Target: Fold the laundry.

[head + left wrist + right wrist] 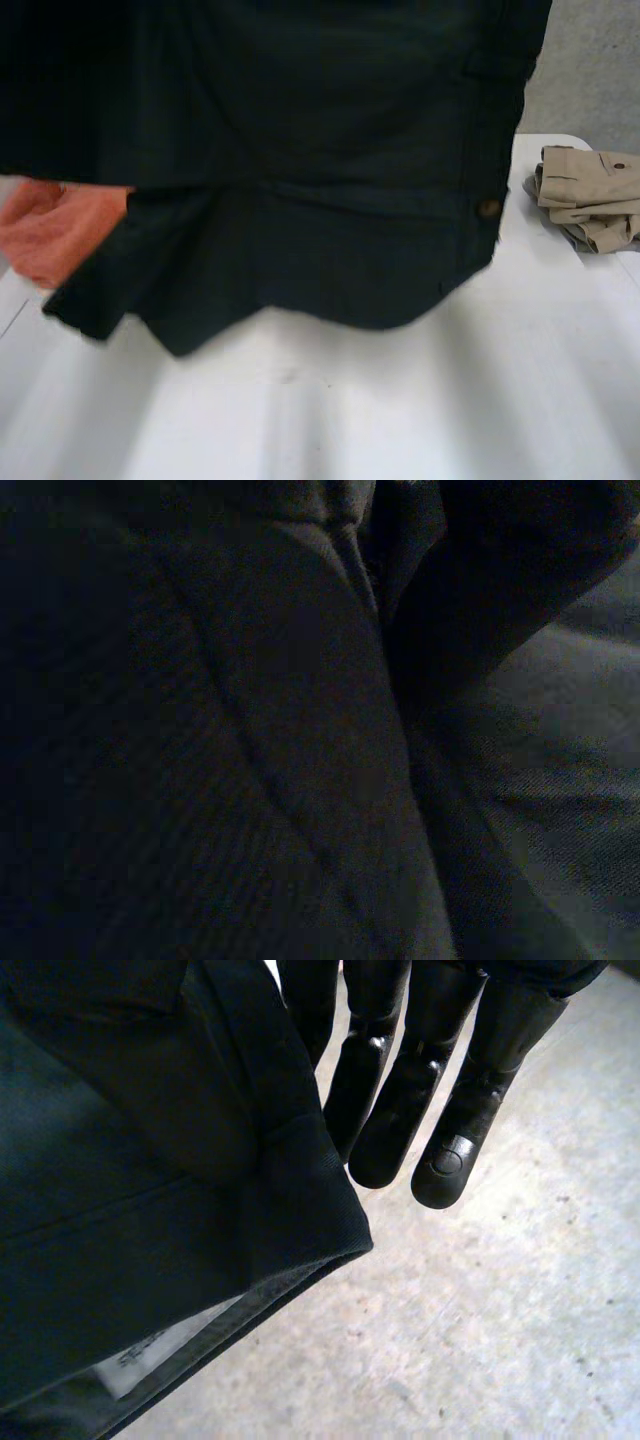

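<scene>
Dark garment (300,150), hanging nearest the head camera and spanning the upper half of the frame from the left edge to the upper right. Its ragged lower hem hangs clear of the table (400,400), and a brown button (488,208) shows at its right edge. In the left wrist view its cloth lies close by, creased along one long seam.

Beyond it, at mid-left, an orange cloth (55,235) lies loose on the table. At the far right edge sits a beige pile (590,195), already folded.

Progress, as judged: one item is done. The garment is lifted and spread but not yet laid flat or folded, and the orange cloth is untouched. The task reads as early to midway. What is left is laying the garment down, folding it, and then the orange cloth.

Right hand (410,1100), in its wrist view: fingers (475,1080) straight, side by side with narrow gaps, and touching nothing at their tips. A corner of the garment hangs just beside the innermost finger and partly covers it, with a white label (150,1355) showing inside its hem. The cloth runs up toward the thumb side. Since it hangs free, it is judged to be pinched there, though the pinch itself is hidden. Grey floor (500,1310) lies well beyond the fingertips.
</scene>
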`<state>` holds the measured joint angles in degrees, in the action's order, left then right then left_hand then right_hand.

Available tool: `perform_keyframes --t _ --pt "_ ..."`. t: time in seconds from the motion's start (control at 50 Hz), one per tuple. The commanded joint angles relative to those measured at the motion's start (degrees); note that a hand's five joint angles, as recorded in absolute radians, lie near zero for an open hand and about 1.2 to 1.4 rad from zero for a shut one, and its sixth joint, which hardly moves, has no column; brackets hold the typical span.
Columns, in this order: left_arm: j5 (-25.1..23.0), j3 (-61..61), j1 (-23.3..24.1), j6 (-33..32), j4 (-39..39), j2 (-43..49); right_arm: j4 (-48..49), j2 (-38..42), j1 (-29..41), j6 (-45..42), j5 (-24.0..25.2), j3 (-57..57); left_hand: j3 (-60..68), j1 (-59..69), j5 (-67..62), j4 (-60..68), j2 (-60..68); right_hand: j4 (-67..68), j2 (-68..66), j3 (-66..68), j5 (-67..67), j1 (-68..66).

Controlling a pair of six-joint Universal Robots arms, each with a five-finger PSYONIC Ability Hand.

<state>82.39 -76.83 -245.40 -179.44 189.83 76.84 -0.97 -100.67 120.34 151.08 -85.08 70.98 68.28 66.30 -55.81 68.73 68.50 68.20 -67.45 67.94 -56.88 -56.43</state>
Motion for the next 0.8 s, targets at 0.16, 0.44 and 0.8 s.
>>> perform_keyframes --t 0.16,0.44,0.8 --pt "-2.14 11.77 0.27 -6.18 0.63 32.45 1.24 26.73 -2.13 0.18 -0.26 -6.20 11.72 13.70 -14.19 11.27 11.50 11.80 -12.55 12.06 -13.12 -23.57" --pt "1.10 35.35 -0.17 -7.95 5.37 53.42 25.32 50.04 -1.77 -0.09 -4.57 -17.98 -58.28 -56.30 55.81 -58.73 -58.50 -58.20 57.45 -57.94 56.88 46.43" --pt "2.78 -10.07 1.50 -8.21 3.45 25.56 -4.80 31.24 -9.06 0.53 2.19 0.73 -49.34 -47.36 46.87 -49.78 -49.55 -55.62 54.88 -55.37 54.31 43.86"
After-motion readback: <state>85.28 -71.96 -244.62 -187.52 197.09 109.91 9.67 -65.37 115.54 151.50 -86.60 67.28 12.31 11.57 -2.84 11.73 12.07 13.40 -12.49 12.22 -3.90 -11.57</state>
